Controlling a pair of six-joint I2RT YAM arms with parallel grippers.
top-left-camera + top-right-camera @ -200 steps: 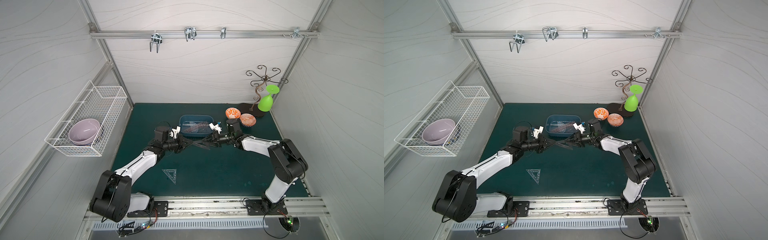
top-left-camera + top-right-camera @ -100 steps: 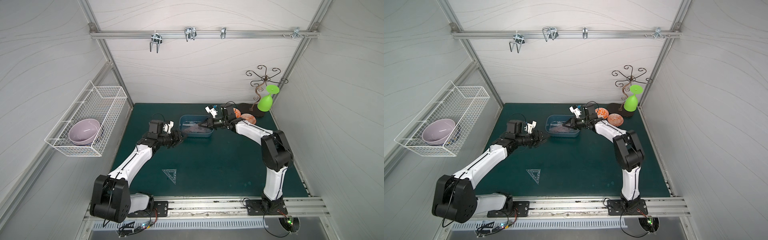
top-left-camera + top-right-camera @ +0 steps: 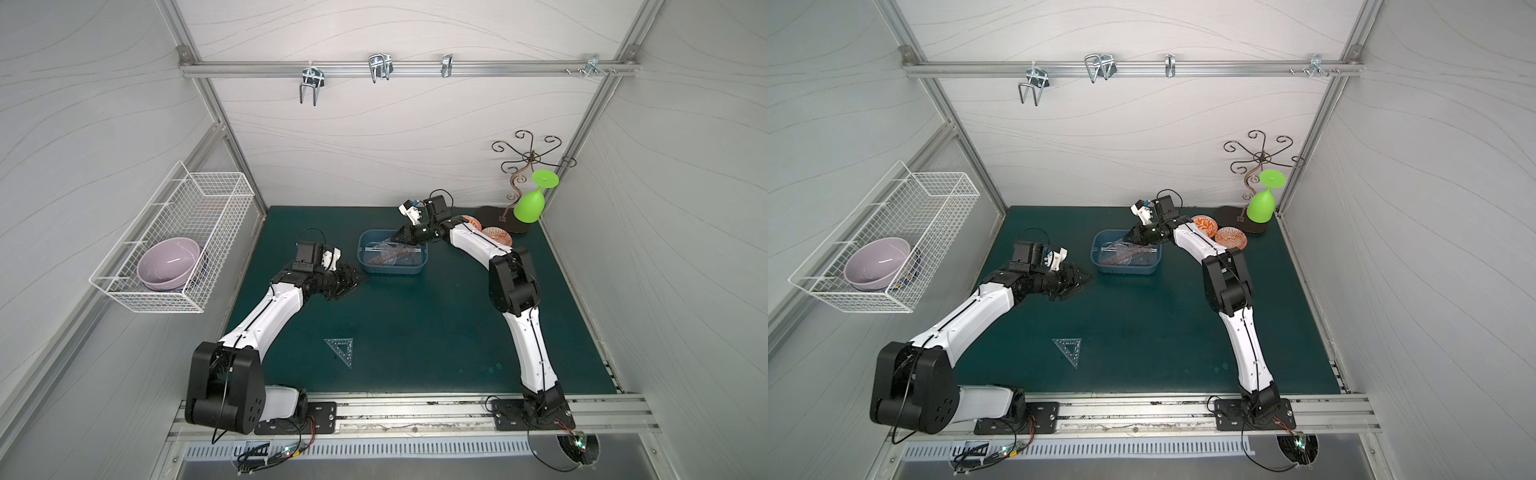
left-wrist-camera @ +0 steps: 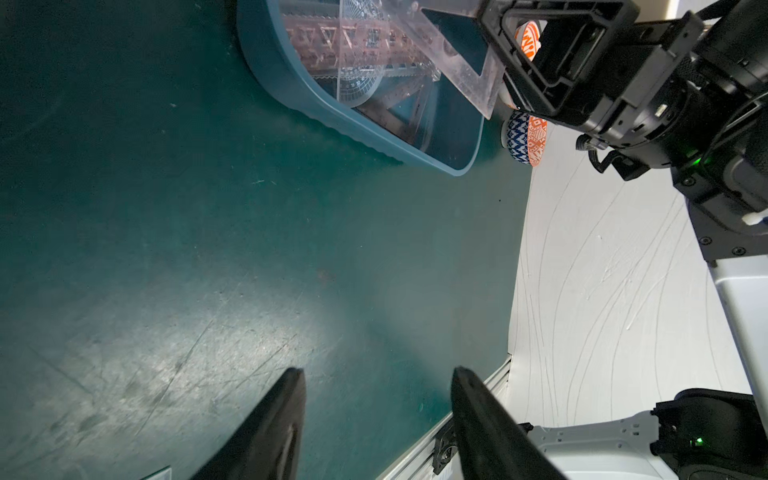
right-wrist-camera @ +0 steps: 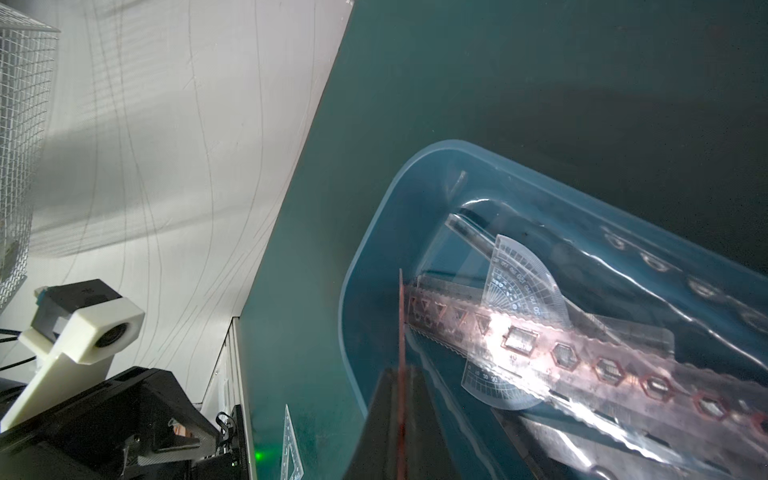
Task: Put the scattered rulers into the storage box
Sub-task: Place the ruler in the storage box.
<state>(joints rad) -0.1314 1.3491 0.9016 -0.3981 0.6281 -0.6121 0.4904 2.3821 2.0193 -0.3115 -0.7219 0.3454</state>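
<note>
one triangle (image 4: 465, 81), broadside from left wrist

One storage box (image 3: 392, 273), one loose triangle (image 3: 344, 347), two orange bowls (image 3: 1204, 225) (image 3: 1230, 238)

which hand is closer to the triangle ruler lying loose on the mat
Left. The left hand is beside the storage box, behind the triangle ruler; the right hand holds a smoky triangle over the box, farther off.

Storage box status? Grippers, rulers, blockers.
Left gripper open, empty, beside storage box. Right gripper shut on smoky triangle over the box. One bluish triangle left on mat. Nothing in the way.
</note>
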